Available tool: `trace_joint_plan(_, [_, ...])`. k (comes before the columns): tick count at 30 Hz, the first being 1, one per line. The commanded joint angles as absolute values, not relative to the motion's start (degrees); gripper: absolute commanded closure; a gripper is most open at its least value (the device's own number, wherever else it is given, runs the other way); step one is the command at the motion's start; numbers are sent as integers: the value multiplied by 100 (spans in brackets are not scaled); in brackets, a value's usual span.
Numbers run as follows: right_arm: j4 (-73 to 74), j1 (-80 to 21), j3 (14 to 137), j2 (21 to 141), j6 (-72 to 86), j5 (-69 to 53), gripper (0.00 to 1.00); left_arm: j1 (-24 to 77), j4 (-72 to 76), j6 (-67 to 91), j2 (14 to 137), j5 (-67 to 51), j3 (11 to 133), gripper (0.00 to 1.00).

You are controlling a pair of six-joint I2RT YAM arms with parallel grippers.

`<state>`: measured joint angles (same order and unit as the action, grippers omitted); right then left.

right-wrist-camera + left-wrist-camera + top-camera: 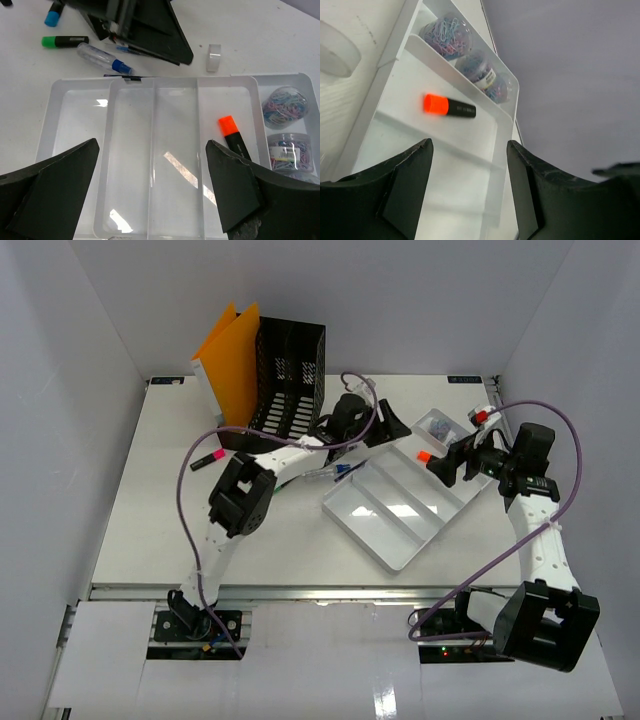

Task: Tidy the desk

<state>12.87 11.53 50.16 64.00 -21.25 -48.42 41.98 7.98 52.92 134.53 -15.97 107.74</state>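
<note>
Left gripper and right gripper, black two-fingered claws, hang spread and empty at the white compartmented plastic tray. Flat white rectangular desk fills mid-frame, tray right of centre.

You've got bare tabletop at the near left, with nothing standing there. At the back the black file holder and orange folder block you, and the left arm stretches across the gap between holder and white tray. In the tray, three long compartments lie free; the orange highlighter and paperclip jars occupy the rest.
</note>
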Motion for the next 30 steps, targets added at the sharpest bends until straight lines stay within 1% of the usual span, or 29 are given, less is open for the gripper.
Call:
trace_joint_plan(1, [1653, 1169, 5031, 6362, -2909, -6135, 6, 3891, 691, 3620, 11064, -1708, 9417, 29])
trace_joint_plan(4, [2044, 1168, 5078, 6486, -3345, -6468, 6, 3676, 457, 2896, 10052, -1754, 8127, 28])
trace_joint_plan(6, [2392, 1161, 5147, 6646, -3752, -6712, 6, 3372, 71, 2438, 9139, -1724, 7273, 28])
trace_joint_plan(9, [2756, 1004, 5184, 6856, -4382, -6960, 6, 2950, -508, 1765, 7888, -1571, 6507, 27])
trace_joint_plan(11, [3054, 660, 5280, 6971, -4919, -6815, 7, 2814, -926, 1293, 7263, -1215, 6077, 24])
trace_joint_plan(13, [3335, -300, 5434, 7082, -5572, -6412, 8, 2767, -1359, 897, 6701, -680, 5652, 24])
trace_joint_plan(14, [3434, -404, 5510, 7143, -5932, -6200, 8, 2759, -1382, 786, 6626, -395, 5455, 24])
trace_joint_plan(15, [3578, -968, 5609, 7287, -6663, -5900, 9, 2753, -1498, 697, 6205, -18, 5116, 23])
trace_joint_plan(17, [3807, -1712, 5911, 7545, -7458, -5478, 10, 2733, -1569, 550, 5715, 863, 4702, 21])
trace_joint_plan(19, [3959, -2355, 6412, 8158, -8149, -4795, 10, 2725, -1543, 500, 5137, 1463, 4256, 21])
trace_joint_plan(22, [4467, -3256, 7870, 9514, -8476, -4056, 10, 2723, -1473, 607, 4502, 2319, 4056, 21])
trace_joint_plan(24, [4714, -3606, 8605, 10248, -8547, -3693, 10, 2707, -1359, 624, 4046, 2902, 3916, 21])
trace_joint_plan(27, [4859, -4013, 10108, 11390, -8484, -3499, 8, 2698, -1152, 624, 3374, 3105, 3669, 21])
trace_joint_plan(29, [4915, -4215, 10696, 11987, -8427, -3350, 7, 2698, -1028, 625, 2915, 3094, 3503, 21])
trace_joint_plan(30, [4857, -4365, 11180, 12317, -8407, -3181, 6, 2698, -965, 610, 2609, 3094, 3401, 21])
